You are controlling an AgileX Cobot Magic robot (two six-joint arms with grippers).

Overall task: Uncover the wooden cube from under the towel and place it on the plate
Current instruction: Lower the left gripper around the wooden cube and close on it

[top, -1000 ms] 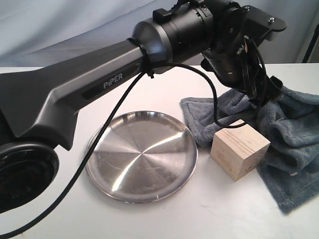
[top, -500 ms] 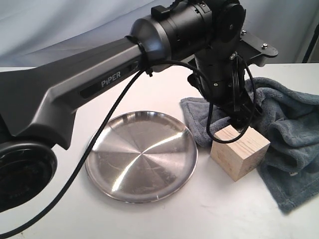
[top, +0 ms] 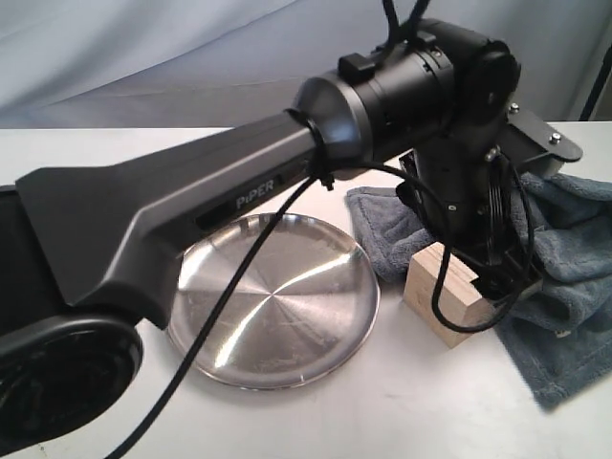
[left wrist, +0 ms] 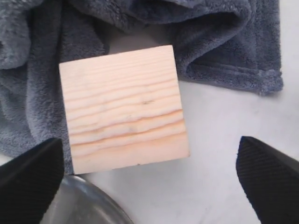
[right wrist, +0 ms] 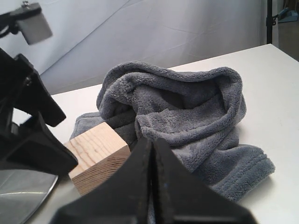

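Gaping wide above the wooden cube [left wrist: 124, 109], the left claw [left wrist: 148, 163] holds nothing; the right claw [right wrist: 152, 154] is pinched together, empty.

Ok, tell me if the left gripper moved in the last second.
Yes: the left gripper dropped from above the towel down to the wooden cube, which stayed put.

White bench [top: 402, 411], pale backdrop [top: 143, 57]
A creased cloth backdrop hangs behind the bench; a thin dark pole [right wrist: 268, 23] shows against it.
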